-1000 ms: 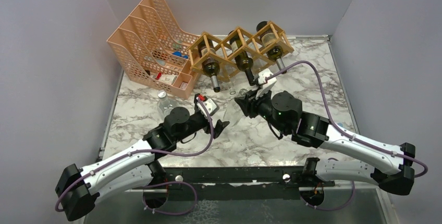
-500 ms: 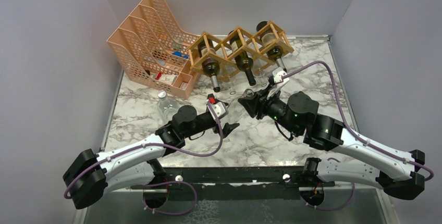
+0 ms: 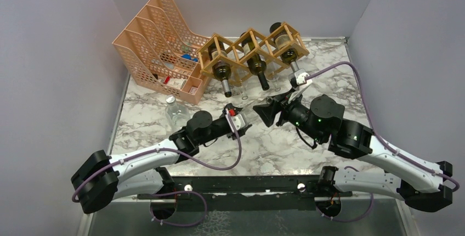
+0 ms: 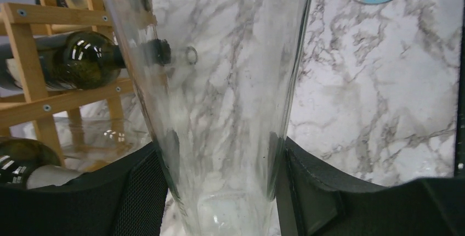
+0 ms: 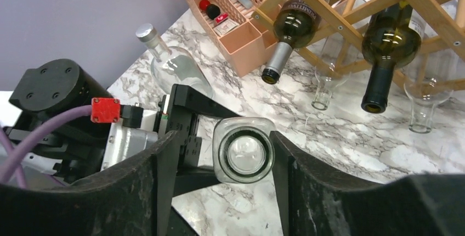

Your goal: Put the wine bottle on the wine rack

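Note:
A clear glass wine bottle [image 3: 250, 113] is held above the marble table between my two grippers. My left gripper [image 3: 241, 124] is shut on its lower body; in the left wrist view both black pads [image 4: 143, 187] press the glass [image 4: 219, 82]. The right gripper [image 3: 262, 107] is open around the bottle's mouth [image 5: 243, 151], with a gap at its left finger [image 5: 164, 164]. The wooden wine rack [image 3: 249, 46] stands at the back with three dark bottles lying in its upper cells [image 5: 392, 33].
A peach perforated file organizer [image 3: 159, 38] stands left of the rack. A second clear bottle with a silver cap [image 3: 175, 112] stands near the left arm. Clear bottle necks [image 5: 323, 90] poke out under the rack. Grey walls close three sides.
My left gripper slid right and closed on the clear bottle's body. My right gripper, shut on the bottle's neck before, has opened.

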Available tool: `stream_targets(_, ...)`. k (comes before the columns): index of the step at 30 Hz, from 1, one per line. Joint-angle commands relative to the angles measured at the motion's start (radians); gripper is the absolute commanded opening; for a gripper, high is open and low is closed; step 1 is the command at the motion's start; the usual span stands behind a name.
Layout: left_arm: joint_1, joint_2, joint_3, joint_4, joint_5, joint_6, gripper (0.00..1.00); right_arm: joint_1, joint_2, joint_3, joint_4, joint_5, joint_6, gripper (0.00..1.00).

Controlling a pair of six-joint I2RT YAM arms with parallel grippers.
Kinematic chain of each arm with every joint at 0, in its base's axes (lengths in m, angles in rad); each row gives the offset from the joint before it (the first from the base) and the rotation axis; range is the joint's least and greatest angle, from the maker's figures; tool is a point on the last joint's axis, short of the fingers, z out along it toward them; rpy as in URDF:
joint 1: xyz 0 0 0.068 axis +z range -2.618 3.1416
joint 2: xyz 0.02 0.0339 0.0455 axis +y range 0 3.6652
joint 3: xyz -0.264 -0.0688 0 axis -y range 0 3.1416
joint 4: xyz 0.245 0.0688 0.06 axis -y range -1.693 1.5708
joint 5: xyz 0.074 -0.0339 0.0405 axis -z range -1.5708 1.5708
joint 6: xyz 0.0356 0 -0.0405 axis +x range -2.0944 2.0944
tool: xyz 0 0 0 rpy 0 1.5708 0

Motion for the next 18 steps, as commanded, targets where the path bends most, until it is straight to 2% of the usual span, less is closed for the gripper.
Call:
stream_targets(1, 0.0, 0.022, 0.076, 0.075, -0.03, 0.231, 0.0, 0.006, -0.02, 0.113, -0.163, -0.029, 0.034, 0.66)
stream_targets(6, -0.011, 0.025, 0.106, 0.074, 0.046, 0.507, 0.0, 0.005, 0.004, 0.238, -0.368, -0.002, 0.035, 0.68)
stream_targets(11, -0.016, 0.04, 0.126, 0.06, 0.09, 0.87, 0.0, 0.005, 0.023, 0.343, -0.522, 0.016, 0.009, 0.68)
stream_targets(18, -0.017, 0.091, 0.249, -0.043, 0.073, 1.099, 0.0, 0.005, 0.06, 0.378, -0.617, -0.036, -0.017, 0.68)
